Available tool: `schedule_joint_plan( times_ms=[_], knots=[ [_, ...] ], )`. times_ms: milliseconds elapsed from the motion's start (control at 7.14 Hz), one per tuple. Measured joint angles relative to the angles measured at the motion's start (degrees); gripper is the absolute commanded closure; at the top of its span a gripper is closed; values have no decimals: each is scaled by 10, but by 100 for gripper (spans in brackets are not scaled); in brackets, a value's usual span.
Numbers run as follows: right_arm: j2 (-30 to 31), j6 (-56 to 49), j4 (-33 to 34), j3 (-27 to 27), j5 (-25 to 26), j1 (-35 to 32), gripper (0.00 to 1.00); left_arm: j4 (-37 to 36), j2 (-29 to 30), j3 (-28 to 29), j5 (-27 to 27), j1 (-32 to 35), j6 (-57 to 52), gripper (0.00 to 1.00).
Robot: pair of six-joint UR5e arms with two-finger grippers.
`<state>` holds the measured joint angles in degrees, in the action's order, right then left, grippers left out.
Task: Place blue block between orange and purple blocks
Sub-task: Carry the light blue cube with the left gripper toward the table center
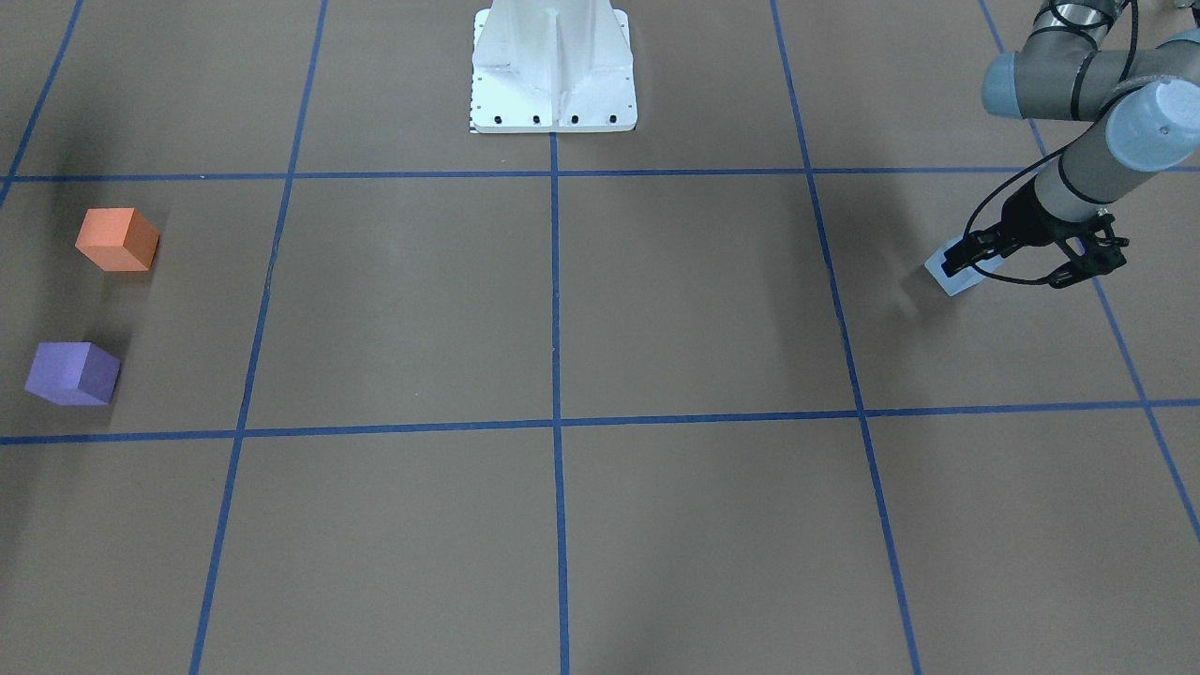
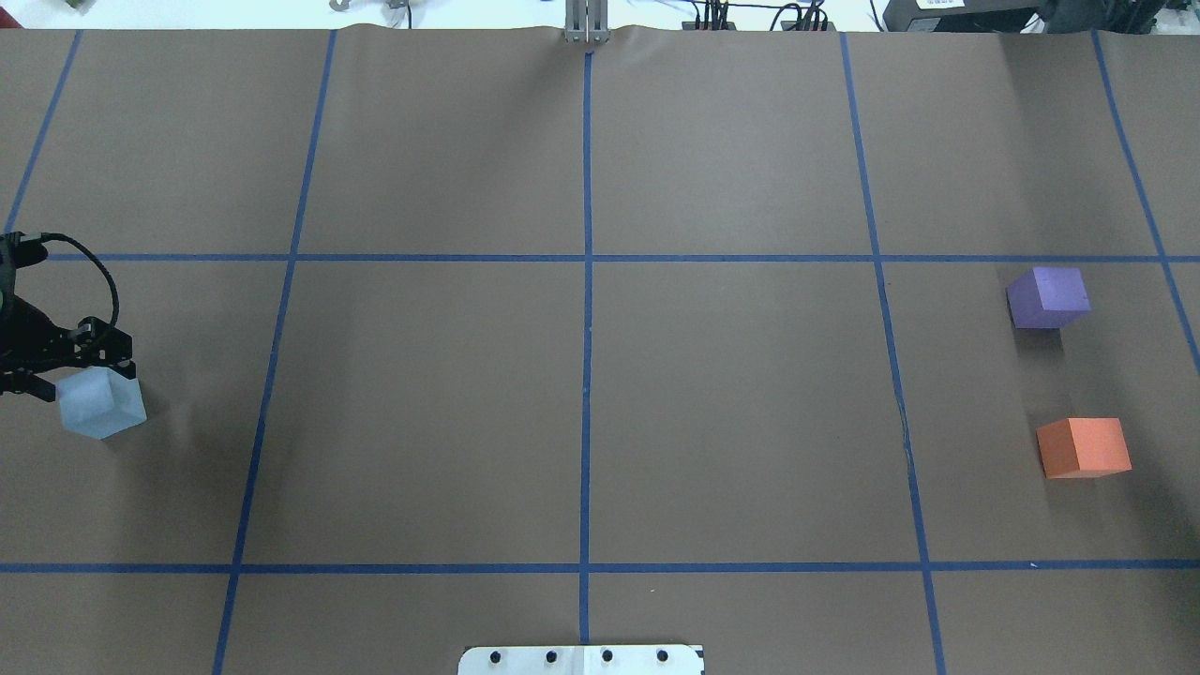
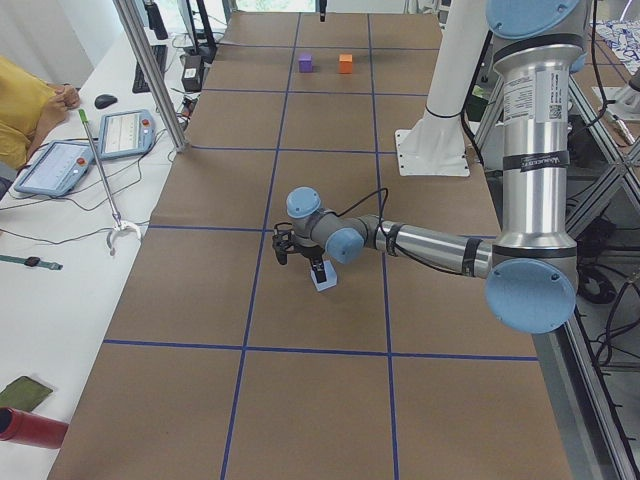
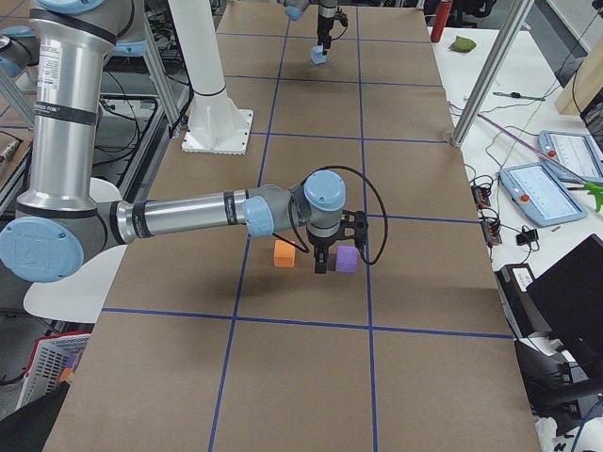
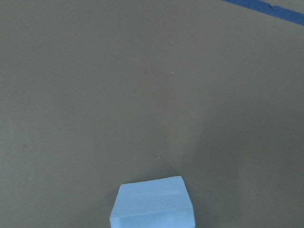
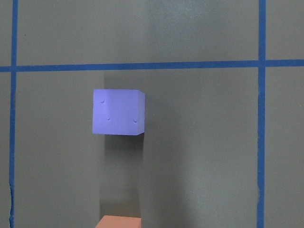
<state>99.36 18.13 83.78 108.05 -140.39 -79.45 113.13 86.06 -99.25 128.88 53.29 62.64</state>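
The left gripper (image 1: 971,253) is reaching down at the robot's left end of the table (image 1: 600,309) and hovering open over the blue block (image 1: 950,279); the block is resting on the paper. The orange block (image 1: 117,239) and purple block (image 1: 73,373) are lying at the opposite end, a gap between them. The right gripper (image 4: 323,256) is hanging above that pair, and it is open
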Motion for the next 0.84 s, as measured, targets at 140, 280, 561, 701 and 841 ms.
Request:
schedule_joint_plan(
  times_ms=[140, 280, 561, 701, 841],
  knots=[
    [3, -1, -3, -1, -8, 0, 0, 1, 0, 4, -7, -8, 3, 0],
    [4, -1, -8, -2, -12, 0, 0, 6, 1, 9, -19, -19, 5, 0],
    [5, -1, -11, -4, -14, 0, 0, 21, -1, 18, -33, -29, 7, 21],
    [5, 0, -11, -6, -15, 0, 0, 25, -2, 24, -33, -33, 5, 79],
    [4, 0, -12, -7, -15, 0, 0, 26, -3, 29, -32, -36, 5, 100]
  ],
)
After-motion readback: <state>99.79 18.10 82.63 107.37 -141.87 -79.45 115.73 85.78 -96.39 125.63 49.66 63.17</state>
